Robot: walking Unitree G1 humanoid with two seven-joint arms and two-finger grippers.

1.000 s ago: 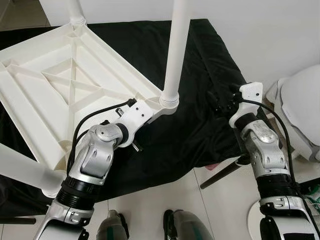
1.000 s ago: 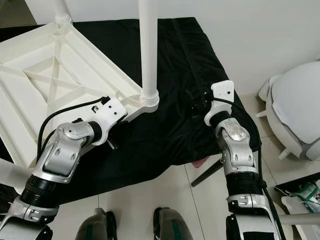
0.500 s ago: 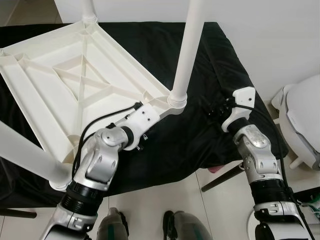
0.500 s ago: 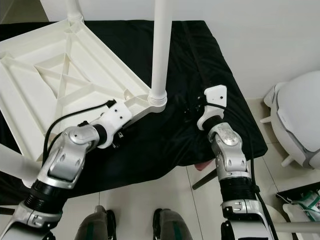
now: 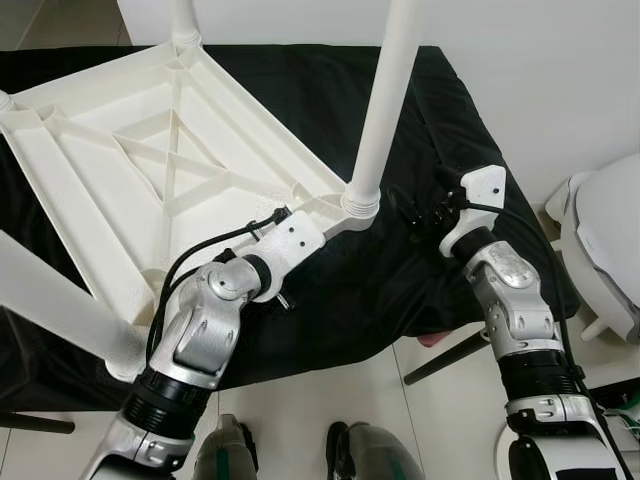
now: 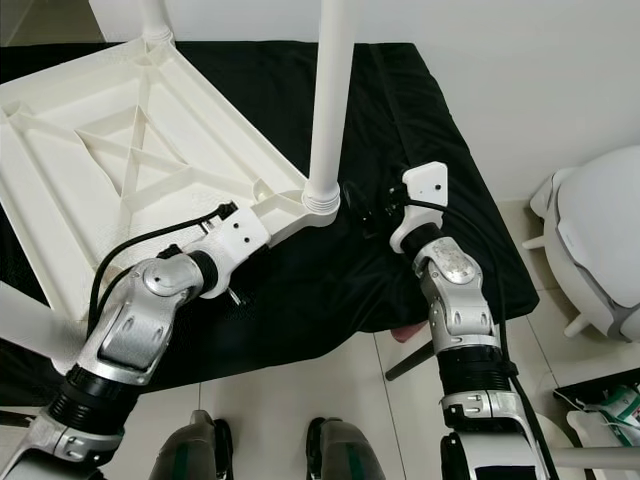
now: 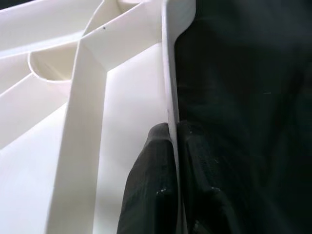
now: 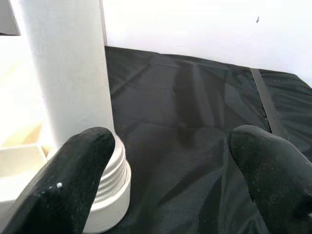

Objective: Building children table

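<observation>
Right claw (image 8: 165, 185) now nearer table leg (image 6: 331, 95), fingers spread, left claw (image 7: 173, 180) clamping tabletop rim (image 7: 168, 73)

Left gripper (image 7: 170, 195) clamped, right gripper (image 8: 170, 170) spread.

The upright white plastic leg (image 5: 385, 95) blocks the corner of the upturned white ribbed tabletop (image 5: 130, 170). The right gripper (image 8: 165, 165), fingers spread, has bare black cloth (image 5: 470, 130) ahead and beside it. The left gripper (image 7: 174, 170) pinches the tabletop rim; its far side is probably cloth.
</observation>
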